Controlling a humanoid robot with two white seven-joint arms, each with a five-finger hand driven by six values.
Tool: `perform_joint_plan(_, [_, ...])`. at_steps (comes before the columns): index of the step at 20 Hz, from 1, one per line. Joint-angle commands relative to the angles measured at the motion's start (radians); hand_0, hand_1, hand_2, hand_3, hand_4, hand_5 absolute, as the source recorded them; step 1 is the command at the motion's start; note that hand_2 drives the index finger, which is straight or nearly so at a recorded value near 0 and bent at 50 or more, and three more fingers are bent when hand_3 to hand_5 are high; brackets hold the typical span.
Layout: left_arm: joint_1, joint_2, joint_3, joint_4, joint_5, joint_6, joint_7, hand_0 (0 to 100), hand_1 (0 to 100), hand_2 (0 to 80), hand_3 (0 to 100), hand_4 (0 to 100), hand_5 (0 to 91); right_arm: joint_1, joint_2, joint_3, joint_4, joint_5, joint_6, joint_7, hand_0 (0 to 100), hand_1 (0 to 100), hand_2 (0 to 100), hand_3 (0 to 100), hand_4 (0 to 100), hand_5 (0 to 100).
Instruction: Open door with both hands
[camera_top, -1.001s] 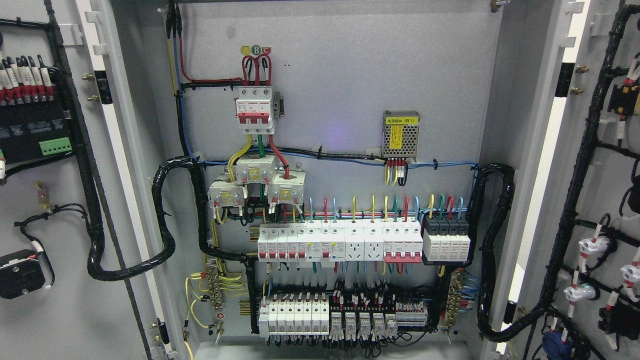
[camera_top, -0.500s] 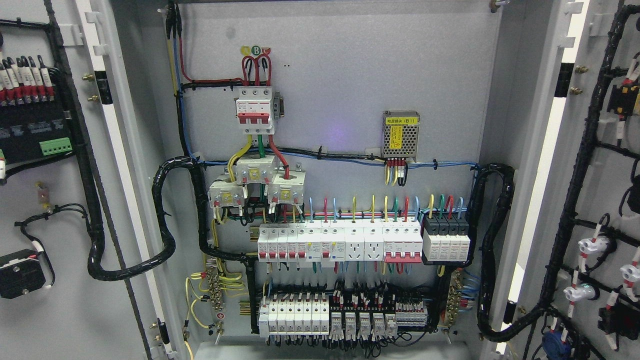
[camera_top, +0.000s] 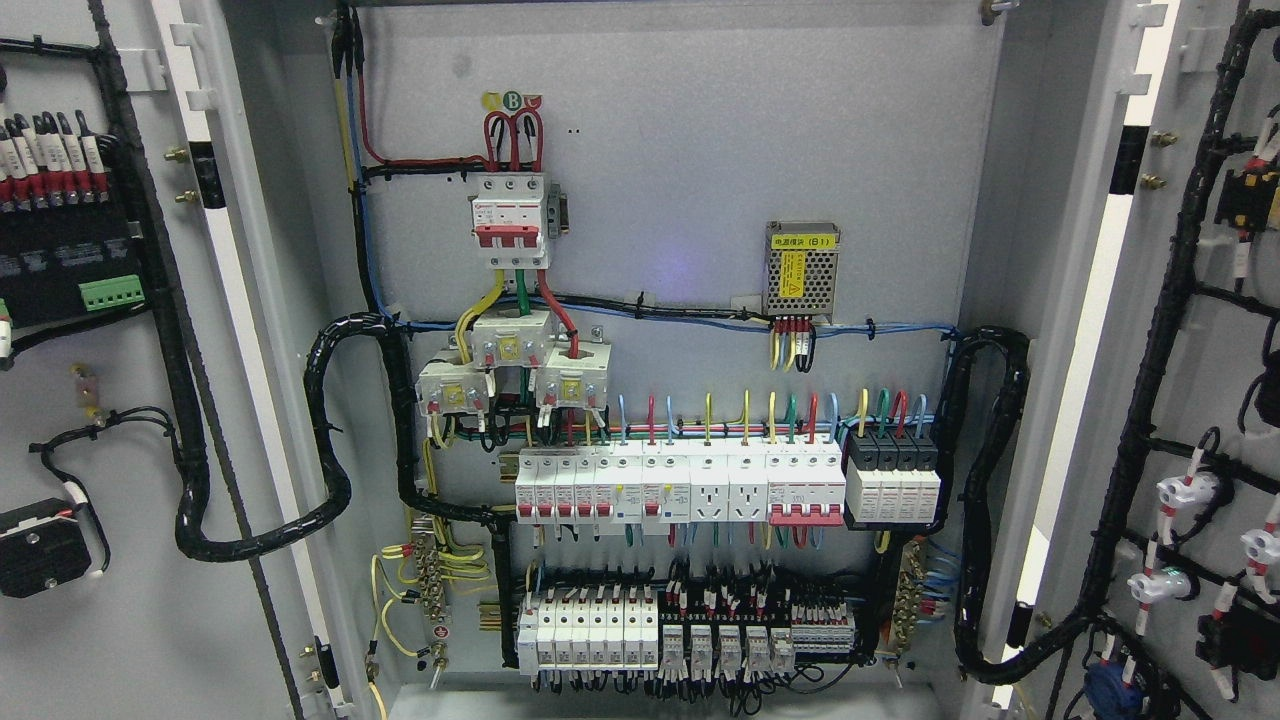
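An electrical cabinet stands with both doors swung wide. The left door (camera_top: 120, 400) and right door (camera_top: 1200, 350) show wiring on their inner faces. On the grey back panel (camera_top: 700, 130), a red-handled main breaker (camera_top: 510, 220) sits near the upper left; a row of white breakers (camera_top: 680, 485) spans the lower half.

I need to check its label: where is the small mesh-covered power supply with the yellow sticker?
In the head view, the power supply sits right of centre on the cabinet's back panel, above the breaker row, right of the red-handled main breaker.
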Motion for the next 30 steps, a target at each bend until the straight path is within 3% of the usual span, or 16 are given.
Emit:
perform_joint_plan(1, [0.066, -0.019, -0.036, 0.23, -0.019, 0.004, -0.004, 0, 0, 0.0, 0, 0, 0.0, 0.117, 0.04, 0.149, 0.213, 0.02, -0.081, 0.0, 38, 0, 0, 0, 0, 0])
perform_joint_plan(3, [0.072, -0.017, -0.036, 0.311, -0.019, 0.013, -0.006, 0, 0, 0.0, 0, 0, 0.0, 0.15, 0.045, 0.15, 0.273, 0.034, -0.145, 0.0, 38, 0, 0, 0, 0, 0])
perform_joint_plan(6, [0.058, -0.014, -0.036, 0.474, -0.021, 0.07, -0.009, 0, 0, 0.0, 0, 0, 0.0, 0.192, 0.054, 0.155, 0.376, 0.088, -0.165, 0.0, 38, 0, 0, 0, 0, 0])
perform_joint_plan(12, [0.041, -0.017, -0.042, 0.715, -0.03, 0.082, -0.012, 0, 0, 0.0, 0, 0, 0.0, 0.183, 0.141, 0.163, 0.683, 0.108, -0.164, 0.0, 38, 0, 0, 0, 0, 0])
perform_joint_plan(15, [0.026, -0.02, -0.042, 0.837, -0.091, 0.084, -0.012, 0, 0, 0.0, 0, 0, 0.0, 0.117, 0.203, 0.157, 0.877, 0.126, -0.164, 0.0, 38, 0, 0, 0, 0, 0])
perform_joint_plan(19, [0.001, -0.025, -0.045, 0.98, -0.095, 0.085, -0.012, 0, 0, 0.0, 0, 0, 0.0, 0.002, 0.285, 0.144, 1.198, 0.198, -0.158, -0.002, 38, 0, 0, 0, 0, 0])
perform_joint_plan(25, [-0.123, -0.078, -0.039, 1.264, -0.093, 0.085, -0.027, 0, 0, 0.0, 0, 0, 0.0, -0.205, 0.393, 0.144, 1.618, 0.203, -0.149, -0.006, 38, 0, 0, 0, 0, 0])
perform_joint_plan(27, [-0.172, -0.109, -0.034, 1.367, -0.095, 0.085, -0.042, 0, 0, 0.0, 0, 0, 0.0, -0.277, 0.425, 0.144, 1.732, 0.204, -0.095, -0.011, 38, 0, 0, 0, 0, 0])
perform_joint_plan(30, [-0.226, -0.146, -0.034, 1.492, -0.095, 0.085, -0.041, 0, 0, 0.0, 0, 0, 0.0, -0.337, 0.439, 0.144, 1.786, 0.233, 0.07, -0.017, 38, 0, 0, 0, 0, 0])
